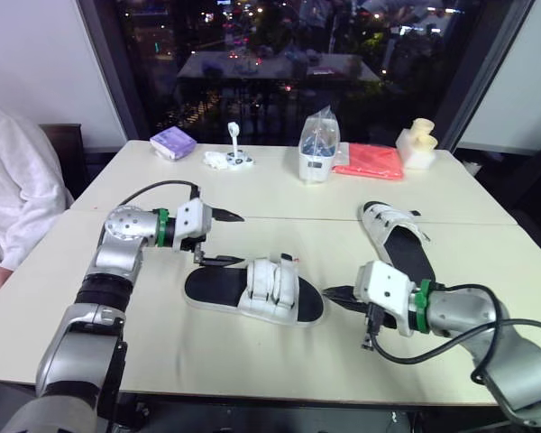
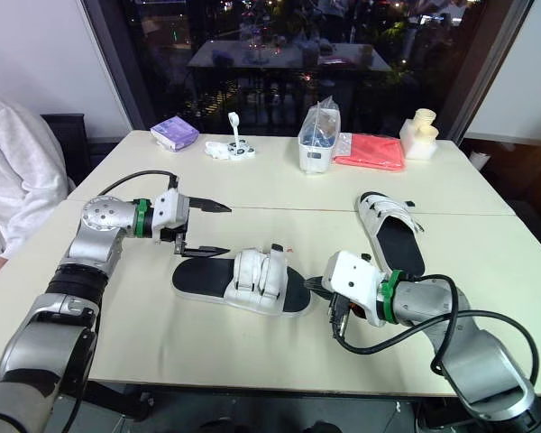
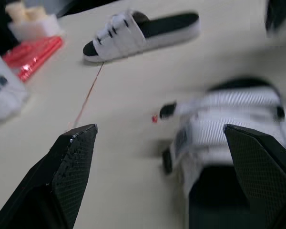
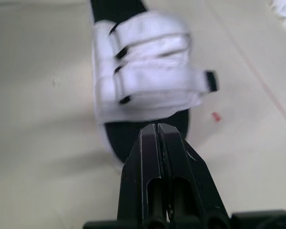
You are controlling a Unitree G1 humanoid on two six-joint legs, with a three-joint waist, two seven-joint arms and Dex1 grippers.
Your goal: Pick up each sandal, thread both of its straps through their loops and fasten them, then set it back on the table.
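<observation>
Near the front edge of the bench (image 1: 279, 194), one sandal (image 1: 257, 293) lies flat with its two white straps folded across the black footbed. The second sandal (image 1: 397, 236) lies toward the right edge, well apart from the first.

The left gripper (image 1: 239, 239) hovers over the heel end of the near sandal with its fingers spread wide and holding nothing. The right gripper (image 1: 335, 296) sits at the sandal's toe end, fingers clenched together on nothing.

Along the far edge, a clear bag (image 1: 320, 133) stands in a white holder (image 1: 314, 167); its contents cannot be made out. A purple pack (image 1: 172, 142) and a red packet (image 1: 370, 161) lie on either side, with no legible writing.
</observation>
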